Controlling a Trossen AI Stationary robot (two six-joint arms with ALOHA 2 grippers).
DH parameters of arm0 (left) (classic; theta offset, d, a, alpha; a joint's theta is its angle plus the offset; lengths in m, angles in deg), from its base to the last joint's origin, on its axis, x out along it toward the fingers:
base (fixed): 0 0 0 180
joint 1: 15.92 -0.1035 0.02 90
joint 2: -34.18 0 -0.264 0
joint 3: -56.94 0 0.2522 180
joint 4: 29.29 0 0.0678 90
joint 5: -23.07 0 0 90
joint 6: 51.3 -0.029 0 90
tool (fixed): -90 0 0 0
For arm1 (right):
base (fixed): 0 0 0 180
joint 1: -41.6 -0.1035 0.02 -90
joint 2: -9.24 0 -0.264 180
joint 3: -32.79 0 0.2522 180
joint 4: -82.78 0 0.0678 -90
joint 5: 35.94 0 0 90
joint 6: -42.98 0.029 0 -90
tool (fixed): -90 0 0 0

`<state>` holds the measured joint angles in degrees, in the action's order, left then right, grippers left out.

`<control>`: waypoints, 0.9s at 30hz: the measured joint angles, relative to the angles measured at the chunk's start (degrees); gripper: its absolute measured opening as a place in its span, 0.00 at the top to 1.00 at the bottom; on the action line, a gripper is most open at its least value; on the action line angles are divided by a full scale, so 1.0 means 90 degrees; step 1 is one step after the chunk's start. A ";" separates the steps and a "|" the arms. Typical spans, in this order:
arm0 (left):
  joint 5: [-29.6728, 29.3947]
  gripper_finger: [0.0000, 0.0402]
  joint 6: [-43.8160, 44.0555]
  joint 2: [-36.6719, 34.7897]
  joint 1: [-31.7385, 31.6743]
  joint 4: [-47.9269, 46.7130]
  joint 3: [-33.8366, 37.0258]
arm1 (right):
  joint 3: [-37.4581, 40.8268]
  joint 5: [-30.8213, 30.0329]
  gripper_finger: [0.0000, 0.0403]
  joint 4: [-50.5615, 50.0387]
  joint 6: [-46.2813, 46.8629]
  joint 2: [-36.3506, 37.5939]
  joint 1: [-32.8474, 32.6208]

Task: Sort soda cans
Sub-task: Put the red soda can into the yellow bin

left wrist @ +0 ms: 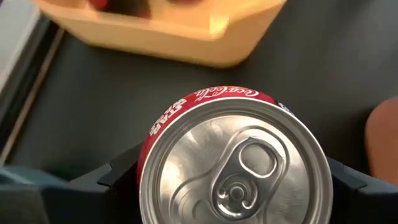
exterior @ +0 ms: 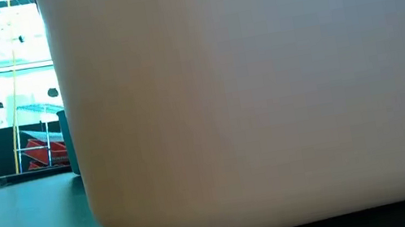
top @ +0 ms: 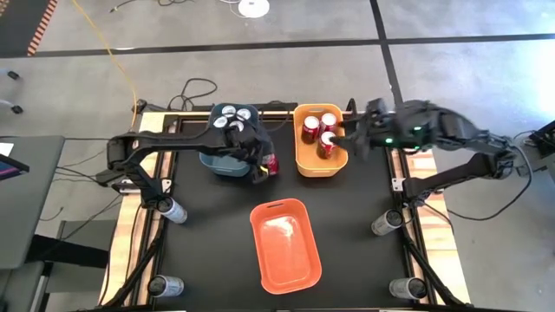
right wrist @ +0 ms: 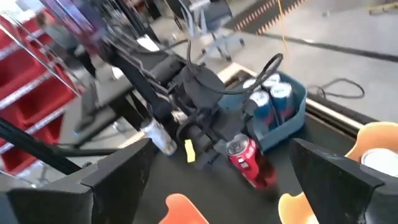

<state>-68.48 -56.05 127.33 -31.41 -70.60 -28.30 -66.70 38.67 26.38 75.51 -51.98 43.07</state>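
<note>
Black bench top (top: 355, 225) under both arms, with wooden edging down its sides and grey floor beyond, crossed by a yellow cable (top: 111, 52) and dark cords. Near the far edge sit the blue bin (top: 227, 166), holding silver-topped cans (top: 232, 114), and the yellow bin (top: 305, 166), holding red cans (top: 317, 130). An orange bin (top: 284, 247) lies nearer the front edge, nothing visible inside it. Four silvery cans rest along the side edges: two left (top: 172, 210) (top: 165, 285), two right (top: 387, 222) (top: 406, 288).

The left gripper (top: 263, 166) is between the blue and yellow bins, fingers clenched on a red soda can (left wrist: 235, 163); the left wrist view looks straight down on its silver top and pull tab, a finger at each side. The right gripper (top: 343, 139) hangs at the yellow bin's right rim, fingers spread wide, nothing between them; its wrist view looks across at the left arm and red can.

The low view is almost wholly blocked by a pale bin wall; only a strip of room with red shelving (exterior: 44, 152) shows at one side. The left arm covers part of the blue bin, so its can count is unclear, and whether the held can touches the bench is hard to make out.
</note>
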 joint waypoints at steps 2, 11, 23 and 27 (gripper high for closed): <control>-0.0011 0.26 -0.0041 0.0058 0.0018 -0.0008 0.0146 | 0.0000 0.0007 0.02 -0.0003 0.0021 -0.0240 0.0002; 0.0003 0.26 -0.0457 0.0072 0.0194 -0.0049 0.0488 | 0.0002 0.0301 0.02 0.0065 -0.0001 -0.1234 0.0005; 0.0070 0.26 -0.0610 0.0332 0.0393 0.0056 0.0374 | 0.0002 0.0525 0.02 0.0819 -0.0099 -0.0975 -0.0124; 0.0119 0.26 -0.0465 0.0943 0.0393 -0.0347 -0.0221 | 0.0000 0.0527 0.02 0.1102 -0.0102 -0.0877 -0.0130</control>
<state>-67.41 -60.24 135.81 -27.87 -73.73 -30.29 -66.70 43.41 36.30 74.59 -59.87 41.90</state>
